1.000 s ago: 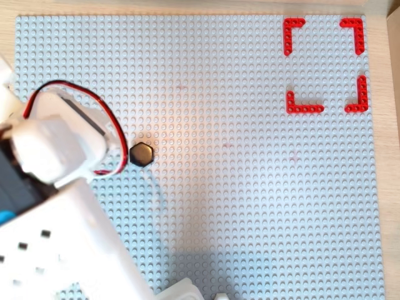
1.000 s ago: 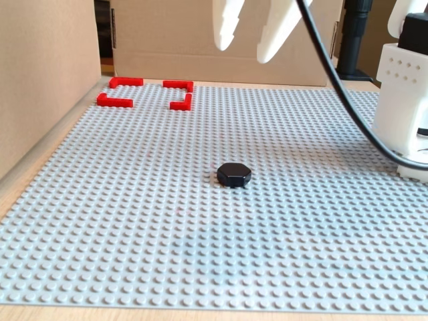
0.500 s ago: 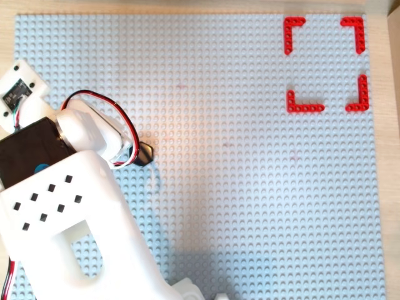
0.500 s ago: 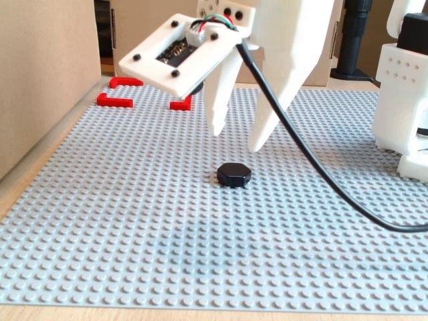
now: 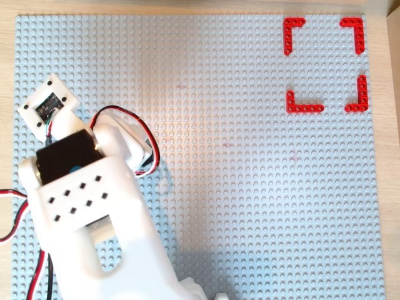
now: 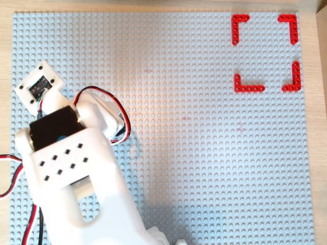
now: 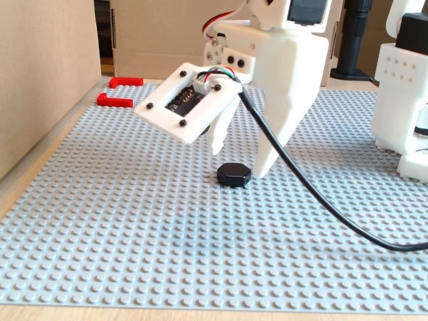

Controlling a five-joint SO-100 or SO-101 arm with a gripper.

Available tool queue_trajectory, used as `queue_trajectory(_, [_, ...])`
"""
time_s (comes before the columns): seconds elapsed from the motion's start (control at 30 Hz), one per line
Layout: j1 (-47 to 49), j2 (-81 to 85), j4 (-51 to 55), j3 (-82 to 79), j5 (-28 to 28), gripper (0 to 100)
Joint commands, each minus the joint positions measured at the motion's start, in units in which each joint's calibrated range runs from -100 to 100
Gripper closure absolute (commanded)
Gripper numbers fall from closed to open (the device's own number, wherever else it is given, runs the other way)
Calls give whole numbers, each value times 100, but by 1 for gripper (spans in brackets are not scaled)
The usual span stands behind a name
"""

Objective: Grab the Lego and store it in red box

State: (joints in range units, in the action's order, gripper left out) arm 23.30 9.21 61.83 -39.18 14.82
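Fixed view: the gripper (image 7: pixel 239 164) stands with fingers apart, tips low over the grey baseplate (image 7: pixel 134 221), the black Lego (image 7: pixel 234 174) lying between them, the red box (image 5: pixel 325 64) well apart.

Lego (image 7: pixel 233 174) glossy blk plastic; baseplate (image 7: pixel 134 221) matt grey, studded; gripper (image 7: pixel 239 159) smooth wht plastic.

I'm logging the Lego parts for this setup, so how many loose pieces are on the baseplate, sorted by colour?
Red corner brackets: 4
Black hexagonal piece: 1
Total: 5
The black piece shows only in the fixed view; in both overhead views the arm hides it.
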Motion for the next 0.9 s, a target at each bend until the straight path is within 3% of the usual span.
queue_trajectory(0.0, [-153,28,-51,-37,65,78])
queue_trajectory(0.53, [-235,28,-657,-628,29,78])
queue_trajectory(0.87, [-235,-40,-850,-637,-81,89])
